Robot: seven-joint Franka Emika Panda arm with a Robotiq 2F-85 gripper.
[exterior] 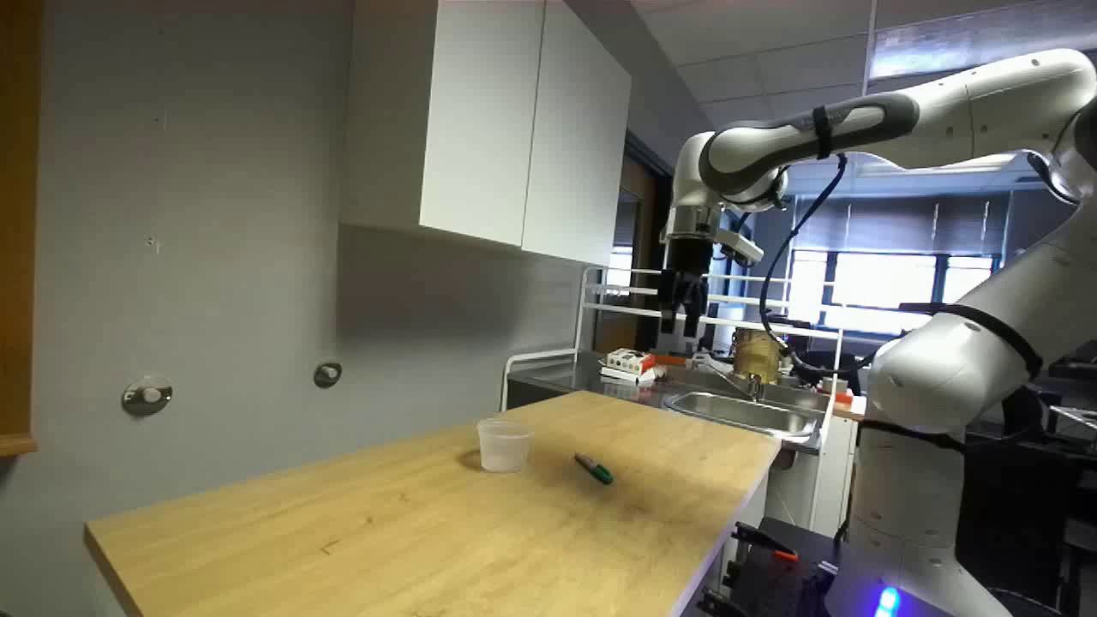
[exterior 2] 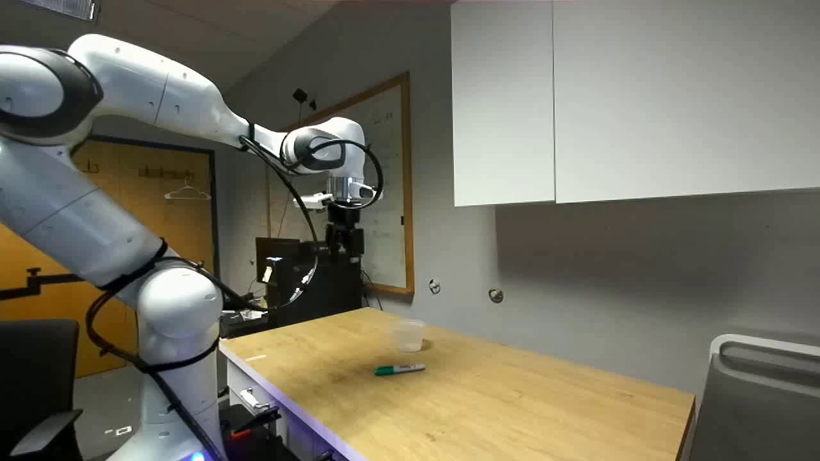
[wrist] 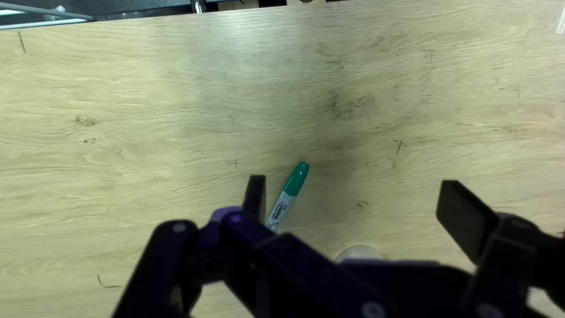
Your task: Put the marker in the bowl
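Note:
The marker, a green-capped pen with a pale grey barrel, lies on the wooden tabletop in both exterior views (exterior: 593, 468) (exterior 2: 400, 369). The bowl, a small translucent white round tub, stands upright beside it (exterior: 504, 447) (exterior 2: 408, 335). My gripper (exterior: 680, 328) is open and empty, high above the tabletop, pointing down; it also shows in an exterior view (exterior 2: 348, 253). In the wrist view my fingers (wrist: 353, 185) are wide apart. The marker (wrist: 288, 194) appears just right of the left finger, its lower end hidden. Only the bowl's upper rim (wrist: 359, 251) shows above the gripper body.
The wooden tabletop (exterior: 386, 531) runs along a grey wall (exterior: 214, 283). A white cabinet (exterior: 480, 128) hangs above it. A metal sink (exterior: 754, 416) and a white rail (exterior: 548, 351) stand beyond one end. A black monitor (exterior 2: 320, 275) stands behind my gripper.

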